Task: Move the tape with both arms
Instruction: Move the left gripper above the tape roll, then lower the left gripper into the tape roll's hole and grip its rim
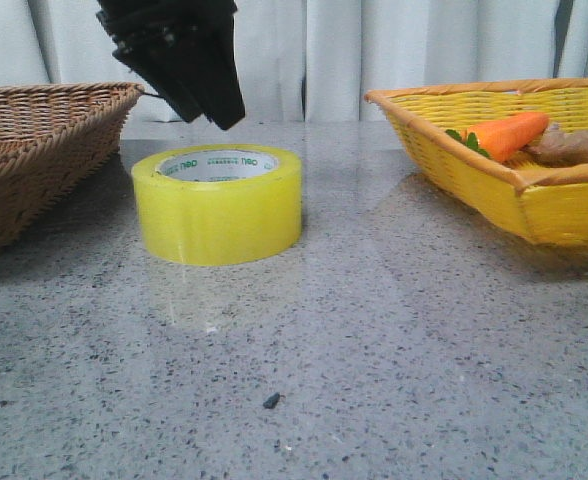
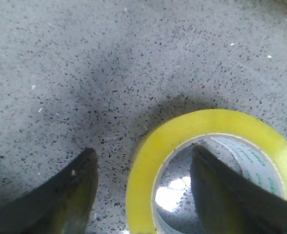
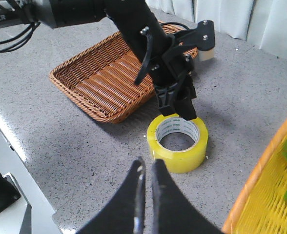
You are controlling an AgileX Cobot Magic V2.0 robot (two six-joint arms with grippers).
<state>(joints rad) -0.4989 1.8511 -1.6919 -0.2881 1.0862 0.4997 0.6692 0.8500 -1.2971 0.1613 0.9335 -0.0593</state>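
Grey speckled stone (image 1: 394,340) carries the tape (image 1: 218,203), flat on its side between the brown wicker basket (image 1: 34,150) and the yellow basket (image 1: 504,165). Our left gripper (image 2: 143,187) hangs spread above its rim — one finger (image 2: 72,187) outside the wall, one over the core — so we should lower squarely before squeezing. Our right gripper (image 3: 146,183) waits nearby, fingers together — empty.

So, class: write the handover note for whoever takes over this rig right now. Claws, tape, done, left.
Left claw: open, above the tape roll, one finger outside its wall, one over the core hole.
Right claw: shut, empty, away from the roll.
Tape: flat on the table, between the brown wicker basket and the yellow basket.
Done: left approach.
Left: grasp, lift, pass to right claw.
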